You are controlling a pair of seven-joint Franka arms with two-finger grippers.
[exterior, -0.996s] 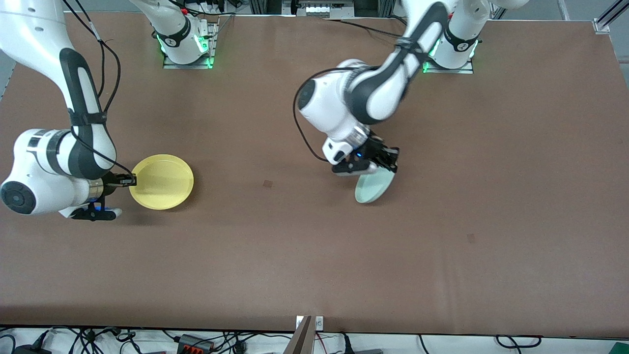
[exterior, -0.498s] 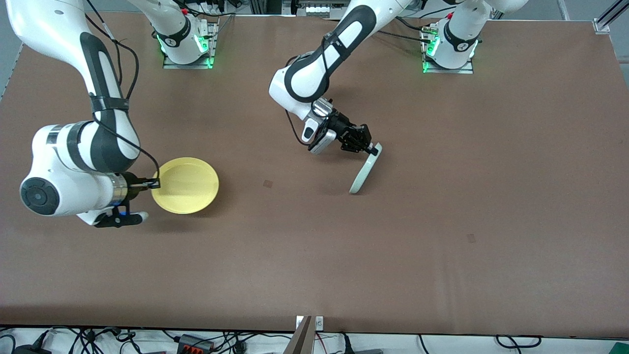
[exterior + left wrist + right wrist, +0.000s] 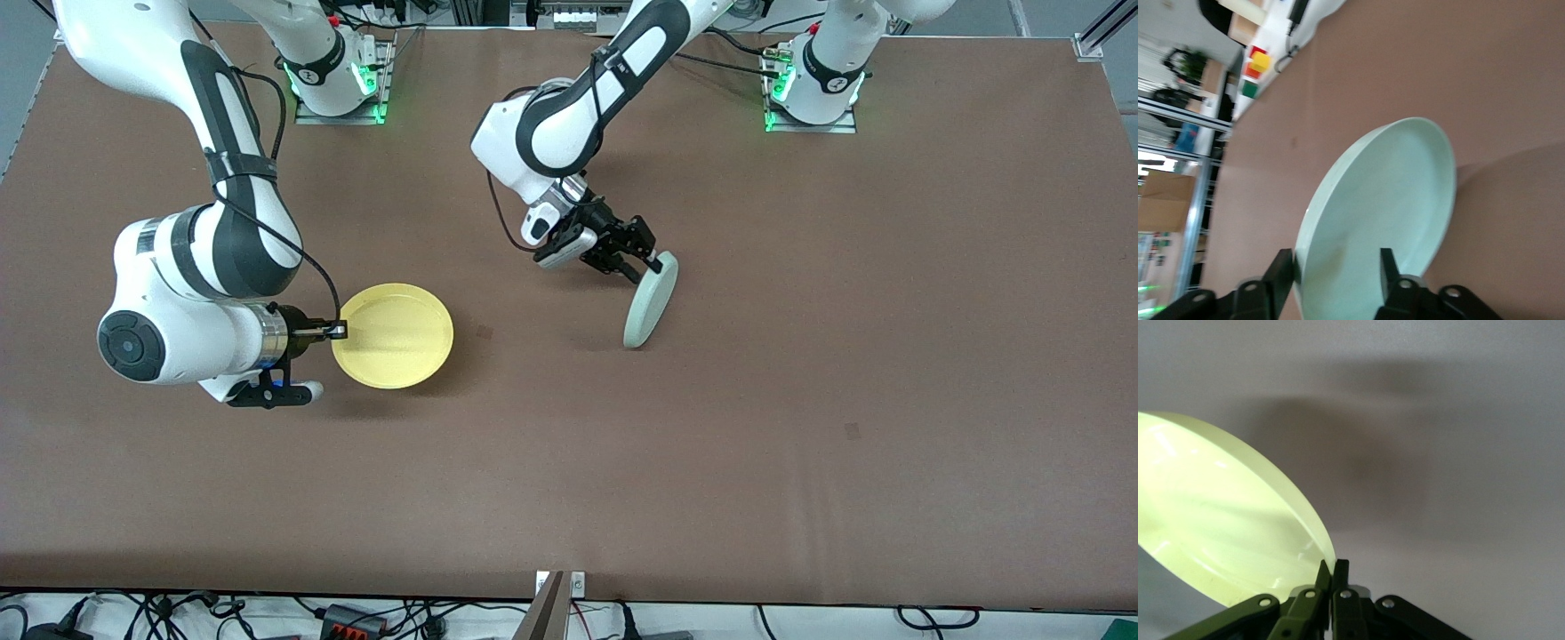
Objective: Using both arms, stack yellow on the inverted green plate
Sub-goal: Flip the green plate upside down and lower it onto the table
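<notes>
One plate is gripped: the green plate (image 3: 650, 300), steeply tilted, is being let go by the left tool (image 3: 647, 263), its lower edge near the bench (image 3: 800, 400); the yellow plate (image 3: 393, 336) is pinched at its rim by the right tool (image 3: 338, 331).

A brown table (image 3: 800, 444) fills the scene, cables (image 3: 160, 612) trailing along its edge nearest the front camera, with metal framing (image 3: 569, 13) above.

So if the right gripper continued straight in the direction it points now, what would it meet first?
Apart from the yellow plate that the right gripper already holds, probably only bare table toward the left arm's end; depth is unclear.
</notes>
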